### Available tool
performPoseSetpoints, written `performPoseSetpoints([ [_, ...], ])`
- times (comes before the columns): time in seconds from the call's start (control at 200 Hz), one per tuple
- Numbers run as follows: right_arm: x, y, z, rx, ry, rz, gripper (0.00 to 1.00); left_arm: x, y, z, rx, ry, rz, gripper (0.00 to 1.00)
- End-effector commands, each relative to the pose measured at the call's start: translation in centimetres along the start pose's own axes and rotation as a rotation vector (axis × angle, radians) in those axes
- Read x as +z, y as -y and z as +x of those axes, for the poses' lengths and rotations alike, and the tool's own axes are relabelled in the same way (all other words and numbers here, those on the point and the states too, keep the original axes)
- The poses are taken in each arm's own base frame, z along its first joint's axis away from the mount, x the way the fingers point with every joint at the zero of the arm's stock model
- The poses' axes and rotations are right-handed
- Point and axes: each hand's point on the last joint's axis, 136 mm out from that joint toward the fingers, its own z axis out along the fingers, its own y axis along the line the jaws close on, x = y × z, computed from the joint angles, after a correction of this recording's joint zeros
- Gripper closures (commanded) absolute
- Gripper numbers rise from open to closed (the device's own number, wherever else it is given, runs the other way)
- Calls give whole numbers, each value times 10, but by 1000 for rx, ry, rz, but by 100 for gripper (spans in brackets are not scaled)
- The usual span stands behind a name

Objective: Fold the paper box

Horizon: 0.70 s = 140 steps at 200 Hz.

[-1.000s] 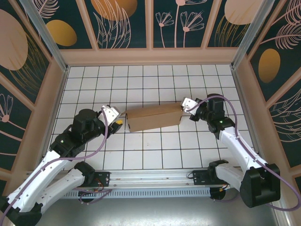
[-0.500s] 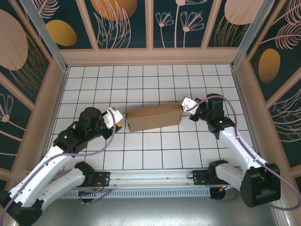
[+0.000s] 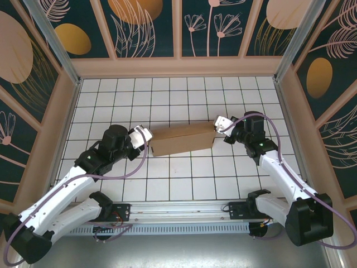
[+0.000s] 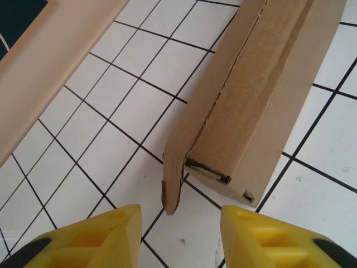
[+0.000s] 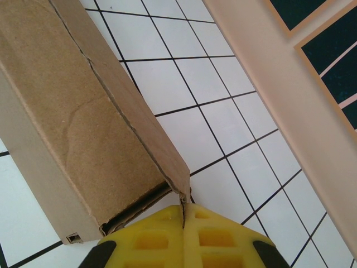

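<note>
Left gripper (image 3: 145, 135): brought up to the paper box (image 3: 183, 138); fingers (image 4: 106, 234) part-open, empty, astride a loose flap (image 4: 174, 184). Right gripper (image 5: 183, 218): fingers (image 5: 150, 240) closed on the right flap (image 5: 170, 167). Body judged formed; ends left unclosed.

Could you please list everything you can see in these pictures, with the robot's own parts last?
paper box: one, brown cardboard, mid-table between the claws
table: one, white tiles with black grid lines, under the box
wall panels: several, dark teal with gold and pink plant designs, around the table
cables: two, purple, one along each arm
arms: two, white and black, bases at the near edge
left claw: one, yellow, open, at the box's left end
right claw: one, yellow, shut, at the box's right end
</note>
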Motion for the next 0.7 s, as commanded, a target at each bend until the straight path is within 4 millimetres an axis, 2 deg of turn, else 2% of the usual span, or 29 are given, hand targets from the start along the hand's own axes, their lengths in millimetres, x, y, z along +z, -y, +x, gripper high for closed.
performPoseSetpoints([
  [0.0, -1, -2, -2, 3, 7, 8, 100, 7, -1, -9, -15, 51, -13, 62],
  [0.14, -1, -2, -3, 2, 8, 9, 100, 13, -2, -9, -30, 53, -24, 72],
  [0.39, 0, -2, -5, 1, 9, 3, 100, 23, 0, -4, -38, 35, -20, 82],
  [0.696, 1, -3, -6, 0, 11, -1, 100, 33, 0, 8, -64, -9, -31, 86],
])
